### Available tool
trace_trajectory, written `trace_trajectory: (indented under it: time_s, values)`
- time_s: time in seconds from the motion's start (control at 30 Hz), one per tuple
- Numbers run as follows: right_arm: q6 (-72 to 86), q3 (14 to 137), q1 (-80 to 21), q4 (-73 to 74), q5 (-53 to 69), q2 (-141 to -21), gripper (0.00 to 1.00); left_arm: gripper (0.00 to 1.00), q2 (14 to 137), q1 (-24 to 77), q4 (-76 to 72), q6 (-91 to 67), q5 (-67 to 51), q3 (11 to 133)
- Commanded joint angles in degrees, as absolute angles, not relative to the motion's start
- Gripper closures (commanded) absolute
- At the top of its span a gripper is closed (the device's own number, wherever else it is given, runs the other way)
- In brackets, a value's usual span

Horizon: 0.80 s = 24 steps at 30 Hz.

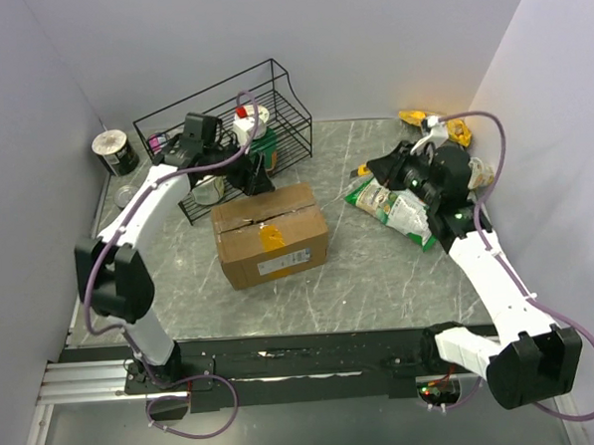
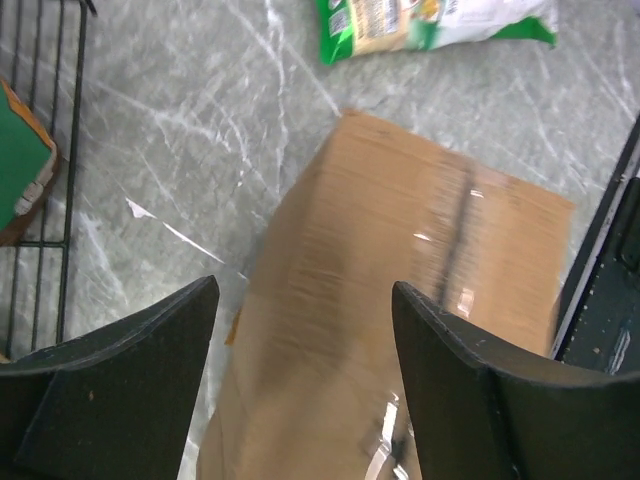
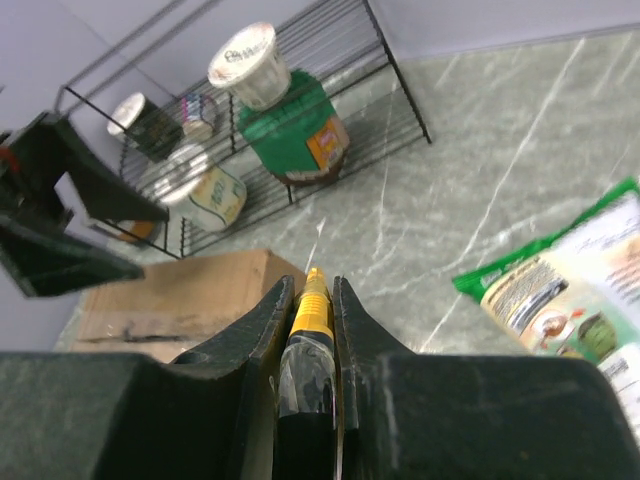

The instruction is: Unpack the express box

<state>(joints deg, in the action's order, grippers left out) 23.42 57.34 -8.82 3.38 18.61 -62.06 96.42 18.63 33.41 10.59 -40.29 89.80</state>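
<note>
The express box [image 1: 271, 234] is a brown carton with a clear tape seam and an orange sticker, closed, in the middle of the table. It also shows in the left wrist view [image 2: 400, 260] and the right wrist view [image 3: 170, 295]. My left gripper [image 1: 258, 177] is open and empty, hovering above the box's far edge, its jaws wide apart [image 2: 305, 285]. My right gripper [image 1: 382, 166] is to the right of the box, shut [image 3: 313, 280] on a yellow and black cutter [image 3: 312, 305] whose thin tip points toward the box.
A black wire rack [image 1: 223, 137] with jars and a green carton stands behind the box. A green snack bag [image 1: 396, 207] and a yellow packet [image 1: 426, 121] lie at the right. A round tin [image 1: 116, 152] sits in the far left corner.
</note>
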Motion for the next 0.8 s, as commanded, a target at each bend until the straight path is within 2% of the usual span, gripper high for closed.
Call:
trace_trajectory:
  time_s: [0.0, 0.17, 0.27, 0.37, 0.53, 0.77]
  values:
    - [27.5, 53.7, -11.4, -7.9, 13.9, -62.0, 1.0, 0.25, 99.8, 18.5, 32.2, 8.1, -41.1, 93.2]
    - [31.5, 50.6, -11.2, -20.8, 29.0, -64.8, 1.0, 0.26, 102.4, 18.7, 36.1, 9.1, -44.8, 93.3]
    - [29.6, 53.7, -11.3, -14.8, 28.6, -67.1, 1.0, 0.27, 103.3, 18.7, 36.6, 9.0, -44.9, 92.9]
    - [32.9, 53.9, -9.7, -14.8, 30.0, -68.7, 1.0, 0.27, 103.6, 18.7, 37.9, 9.1, -45.1, 93.7]
    - [42.2, 53.5, -6.2, -19.5, 38.1, -73.4, 1.0, 0.28, 103.2, 18.7, 37.9, 8.3, -46.5, 93.0]
    - [46.8, 52.6, -5.4, -24.8, 42.5, -77.6, 1.0, 0.28, 102.7, 18.7, 38.3, 9.2, -45.3, 91.5]
